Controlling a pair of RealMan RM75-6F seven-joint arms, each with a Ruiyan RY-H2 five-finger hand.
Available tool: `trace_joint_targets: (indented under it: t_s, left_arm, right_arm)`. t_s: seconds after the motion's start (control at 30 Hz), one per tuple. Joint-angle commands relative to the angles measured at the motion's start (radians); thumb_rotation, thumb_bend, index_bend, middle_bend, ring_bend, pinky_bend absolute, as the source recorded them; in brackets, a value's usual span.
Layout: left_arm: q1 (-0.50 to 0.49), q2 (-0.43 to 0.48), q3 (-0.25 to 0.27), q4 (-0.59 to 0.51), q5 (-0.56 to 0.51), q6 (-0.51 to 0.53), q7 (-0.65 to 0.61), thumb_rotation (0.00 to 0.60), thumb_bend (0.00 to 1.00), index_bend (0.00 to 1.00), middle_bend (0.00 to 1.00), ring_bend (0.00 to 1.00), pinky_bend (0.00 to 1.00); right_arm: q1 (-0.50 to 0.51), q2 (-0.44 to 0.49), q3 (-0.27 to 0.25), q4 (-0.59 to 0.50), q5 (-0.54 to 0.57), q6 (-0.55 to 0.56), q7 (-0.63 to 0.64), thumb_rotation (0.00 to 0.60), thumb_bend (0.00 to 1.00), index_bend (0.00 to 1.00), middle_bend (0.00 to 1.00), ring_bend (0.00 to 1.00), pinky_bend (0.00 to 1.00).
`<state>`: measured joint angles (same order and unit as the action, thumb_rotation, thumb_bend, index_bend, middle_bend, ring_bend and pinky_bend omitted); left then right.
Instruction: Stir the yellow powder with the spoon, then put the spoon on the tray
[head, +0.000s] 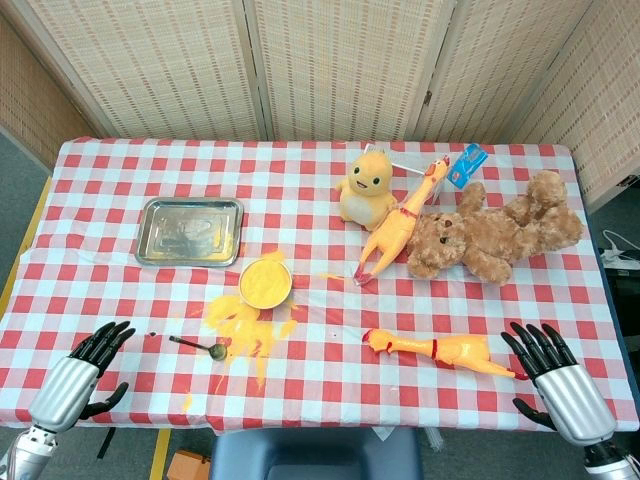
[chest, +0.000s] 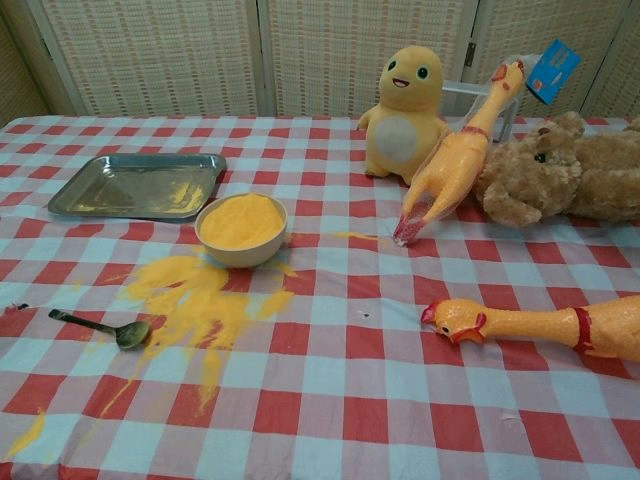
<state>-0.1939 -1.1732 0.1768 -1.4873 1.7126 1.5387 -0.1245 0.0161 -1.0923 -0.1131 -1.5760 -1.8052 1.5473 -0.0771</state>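
A small dark metal spoon (head: 198, 347) lies flat on the red-and-white checked tablecloth (head: 300, 190) near the front left part of the tabletop, its bowl pointing right and resting at the edge of a wide spill of yellow powder (head: 245, 325). In the chest view the spoon (chest: 102, 328) shows some yellow in its bowl, and neither hand touches it. Just behind the spill stands a small round cream bowl (head: 265, 283) heaped with the same yellow powder; the spilled powder spreads from its foot toward the front edge in streaks. Behind the bowl and slightly left, toward the left edge, sits a shallow rectangular silver metal tray (head: 190, 231) with a faint dusting of yellow on its floor.

The left hand (head: 80, 375) hovers at the front left corner, holding nothing, its dark fingers spread and pointing up the table, well apart from the spoon. The right hand (head: 555, 375) hovers at the front right corner, likewise released with fingers apart.

Near the back edge, right of centre, a yellow plush duck-like toy (head: 367, 187) sits upright. A long yellow rubber chicken (head: 400, 225) leans beside it, and a brown teddy bear (head: 490, 235) lies toward the right edge. A blue tag (head: 466, 165) shows behind them. A second rubber chicken (head: 440, 350) lies flat near the front edge, just left of the right hand.
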Motion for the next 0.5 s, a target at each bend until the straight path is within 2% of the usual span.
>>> trace_joint_targets:
  t_s: [0.03, 0.1, 0.13, 0.17, 0.2, 0.23, 0.27, 0.3, 0.33, 0.37, 0.43, 0.5]
  left_arm:
    - [0.004, 0.001, 0.001, -0.007, 0.018, -0.007, 0.020, 0.600, 0.39, 0.00, 0.01, 0.00, 0.18]
    - [0.009, -0.017, -0.008, -0.002, 0.029, 0.006, 0.031, 0.600, 0.39, 0.00, 0.03, 0.01, 0.21]
    - [0.014, -0.034, -0.019, 0.007, 0.030, 0.019, 0.049, 0.600, 0.40, 0.02, 0.11, 0.06, 0.26]
    - [0.019, -0.063, -0.038, 0.023, 0.030, 0.035, 0.086, 0.600, 0.40, 0.04, 0.24, 0.16, 0.37]
    - [0.020, -0.084, -0.049, 0.035, 0.029, 0.037, 0.110, 0.600, 0.40, 0.07, 0.42, 0.33, 0.54]
    - [0.015, -0.101, -0.052, 0.037, 0.029, 0.022, 0.118, 0.600, 0.40, 0.10, 0.66, 0.57, 0.76]
    - [0.002, -0.121, -0.057, 0.041, 0.029, -0.002, 0.116, 0.600, 0.40, 0.14, 0.83, 0.76, 0.91]
    - [-0.008, -0.138, -0.066, 0.047, 0.021, -0.021, 0.119, 0.600, 0.41, 0.19, 0.95, 0.91, 0.99]
    - [-0.019, -0.166, -0.079, 0.061, 0.009, -0.047, 0.140, 0.600, 0.41, 0.26, 0.99, 0.98, 1.00]
    - [-0.026, -0.187, -0.087, 0.067, -0.004, -0.069, 0.157, 0.600, 0.41, 0.31, 1.00, 1.00, 1.00]
    - [-0.037, -0.223, -0.099, 0.066, -0.037, -0.119, 0.187, 0.600, 0.44, 0.39, 1.00, 1.00, 1.00]
    - [-0.057, -0.242, -0.106, 0.056, -0.067, -0.184, 0.234, 0.600, 0.47, 0.43, 1.00, 1.00, 1.00]
  right_arm:
    - [0.000, 0.000, -0.001, 0.000, -0.002, 0.000, 0.001, 0.600, 0.08, 0.00, 0.00, 0.00, 0.00]
    - [0.000, 0.000, -0.001, 0.000, -0.004, 0.002, 0.001, 0.600, 0.08, 0.00, 0.00, 0.00, 0.00]
    - [0.000, -0.001, -0.001, -0.001, -0.004, 0.002, 0.000, 0.600, 0.08, 0.00, 0.00, 0.00, 0.00]
    - [0.000, -0.002, 0.000, 0.000, -0.004, 0.002, -0.001, 0.600, 0.08, 0.00, 0.00, 0.00, 0.00]
    - [0.000, -0.003, 0.000, 0.000, -0.003, 0.001, -0.002, 0.600, 0.08, 0.00, 0.00, 0.00, 0.00]
    - [0.000, -0.004, 0.001, 0.000, -0.002, 0.000, -0.003, 0.600, 0.08, 0.00, 0.00, 0.00, 0.00]
    - [0.001, -0.006, 0.002, 0.001, 0.001, -0.002, -0.005, 0.600, 0.08, 0.00, 0.00, 0.00, 0.00]
    - [0.001, -0.006, 0.003, 0.001, 0.002, -0.003, -0.007, 0.600, 0.08, 0.00, 0.00, 0.00, 0.00]
    - [0.002, -0.006, 0.003, 0.001, 0.004, -0.006, -0.006, 0.600, 0.08, 0.00, 0.00, 0.00, 0.00]
    - [0.003, -0.006, 0.003, 0.001, 0.005, -0.008, -0.005, 0.600, 0.08, 0.00, 0.00, 0.00, 0.00]
    - [0.006, -0.007, 0.004, 0.002, 0.007, -0.013, -0.003, 0.600, 0.08, 0.00, 0.00, 0.00, 0.00]
    - [0.007, -0.008, 0.004, 0.002, 0.010, -0.017, -0.002, 0.600, 0.08, 0.00, 0.00, 0.00, 0.00]
